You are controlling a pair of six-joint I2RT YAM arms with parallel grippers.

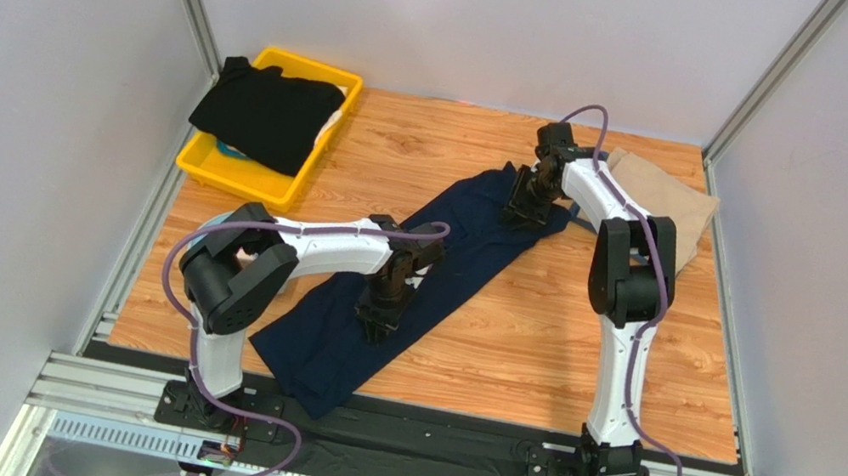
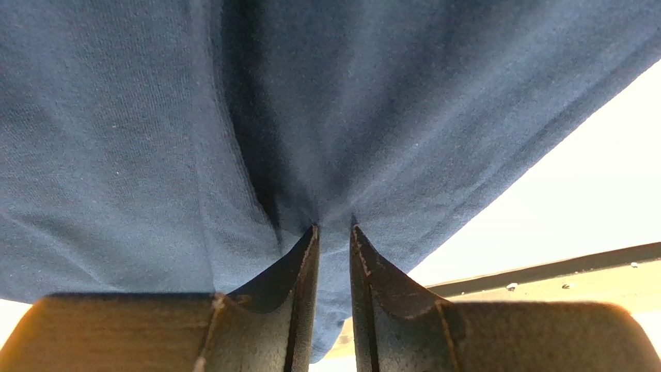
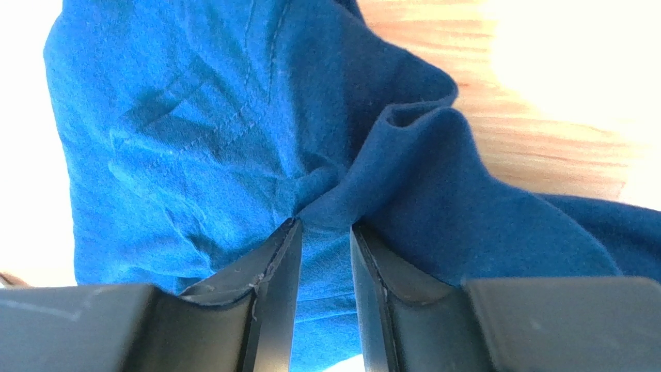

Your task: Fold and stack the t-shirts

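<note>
Centre: navy t-shirt (image 1: 453, 250) stretched diagonally, far to near.
Far left: yellow bin (image 1: 200, 162) – black t-shirt (image 1: 269, 115) draped over it.
Far right: tan t-shirt (image 1: 670, 208).
Near right: table (image 1: 526, 359) bare – open passage.

left arm (image 1: 305, 244) is folding low to its right, right arm (image 1: 632, 280) is stretching far forward, left gripper (image 1: 379, 324) and right gripper (image 1: 527, 217) both pointing down, clamping nearly closed

Nothing to read here: no label, brand, number or sign shows legibly in any of the three views. The nearest candidate is a faint darker mark on the navy t-shirt (image 3: 167, 105) in the right wrist view. It is a few angular strokes in the cloth, beside a line of stitching, and too dim and creased to make out as letters or a logo.
</note>
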